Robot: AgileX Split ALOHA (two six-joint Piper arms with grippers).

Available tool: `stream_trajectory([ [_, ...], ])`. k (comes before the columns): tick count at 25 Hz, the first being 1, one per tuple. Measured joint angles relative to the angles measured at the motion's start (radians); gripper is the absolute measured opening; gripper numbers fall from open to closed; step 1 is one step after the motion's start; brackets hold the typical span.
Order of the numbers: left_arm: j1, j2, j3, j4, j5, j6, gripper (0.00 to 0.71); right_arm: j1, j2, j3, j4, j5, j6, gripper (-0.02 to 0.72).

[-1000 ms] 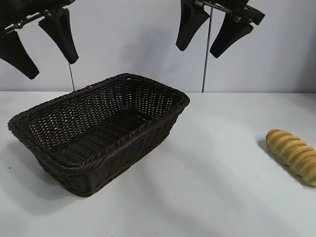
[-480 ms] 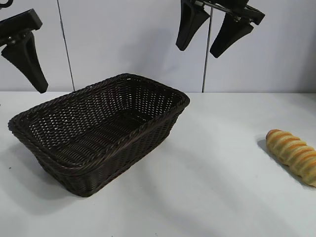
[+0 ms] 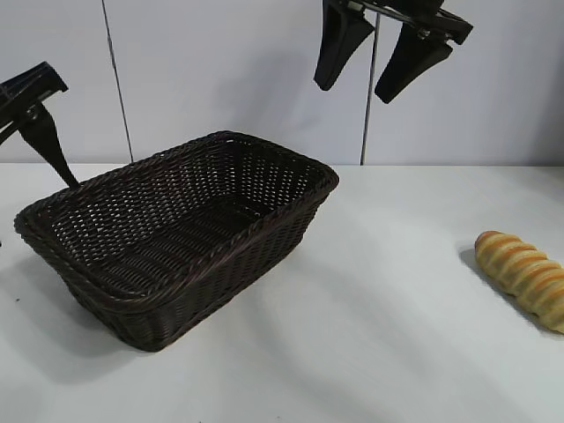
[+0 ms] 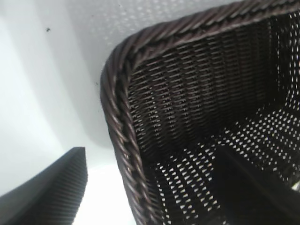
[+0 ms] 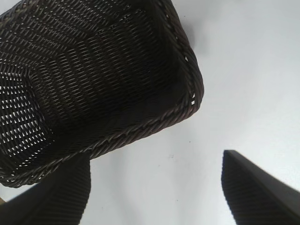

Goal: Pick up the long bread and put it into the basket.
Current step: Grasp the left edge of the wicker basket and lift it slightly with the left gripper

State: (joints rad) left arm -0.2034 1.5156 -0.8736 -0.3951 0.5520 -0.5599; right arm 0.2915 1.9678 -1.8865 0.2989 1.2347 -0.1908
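White tabletop [image 3: 370,335] met a pale wall in the exterior view; a large rectangular dark-brown woven wicker basket [image 3: 176,233] sat left of centre, and an elongated golden-yellow ridged loaf of long bread [image 3: 524,278] lay far right, well apart from it. High above hung the right gripper [image 3: 379,62], fingers spread, holding nothing. At the left edge stood the left gripper [image 3: 40,123]. Its wrist view showed wide-apart empty fingers [image 4: 47,194] straddling the basket's braided corner. The right wrist view showed the basket rim beyond parted fingers [image 5: 260,190].
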Motion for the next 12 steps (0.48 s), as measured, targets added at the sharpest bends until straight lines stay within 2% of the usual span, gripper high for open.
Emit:
stream_trajectory([
  [12, 0.000, 0.009, 0.000, 0.000, -0.007, -0.006, 0.540, 0.000, 0.000, 0.000, 0.000, 0.001, 0.002, 0.558],
])
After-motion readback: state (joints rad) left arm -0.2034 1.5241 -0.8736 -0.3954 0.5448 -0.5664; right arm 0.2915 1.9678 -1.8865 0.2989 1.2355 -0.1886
